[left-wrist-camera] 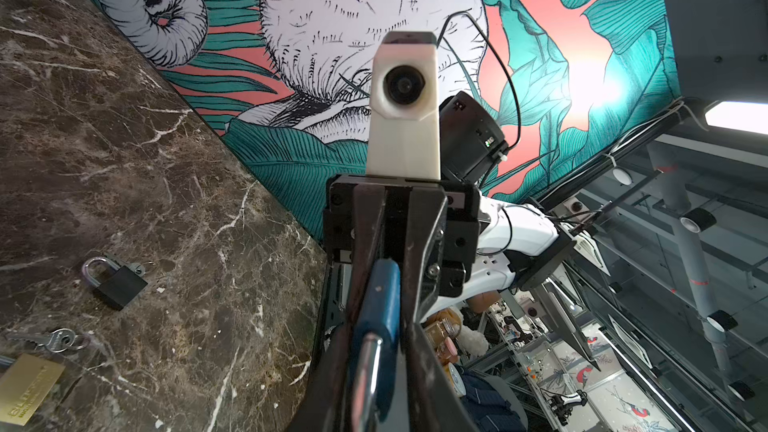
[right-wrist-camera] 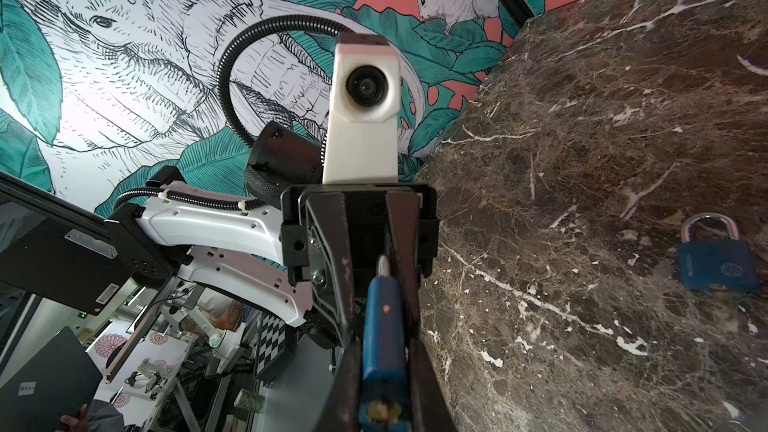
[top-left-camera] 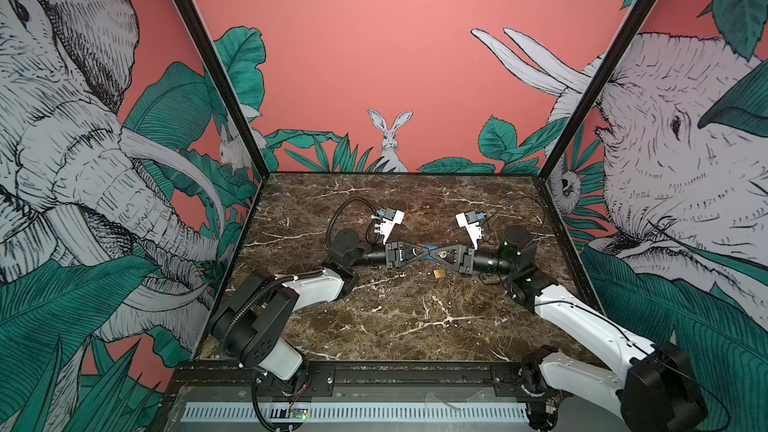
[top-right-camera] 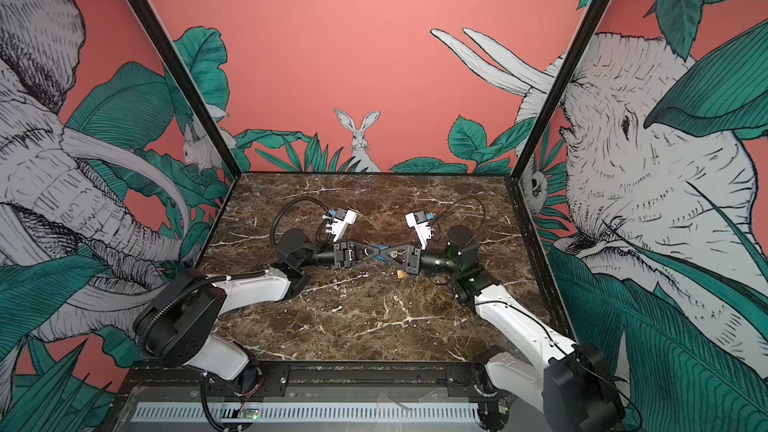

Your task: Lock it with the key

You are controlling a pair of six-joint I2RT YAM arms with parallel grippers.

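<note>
Above the middle of the table (top-left-camera: 395,317), the right gripper (top-left-camera: 435,253) is clamped on the body of the blue padlock (right-wrist-camera: 384,334). The left gripper (top-left-camera: 423,251) has its jaws narrow around the shackle (left-wrist-camera: 369,367); whether they pinch it I cannot tell. The key (left-wrist-camera: 50,339) lies on the table just beside a brass padlock (left-wrist-camera: 25,388), a black padlock (left-wrist-camera: 114,284) nearby.

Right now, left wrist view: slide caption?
Blue padlock in the right gripper, shackle inside the left gripper; black padlock, keys, brass padlock on the table.
</note>
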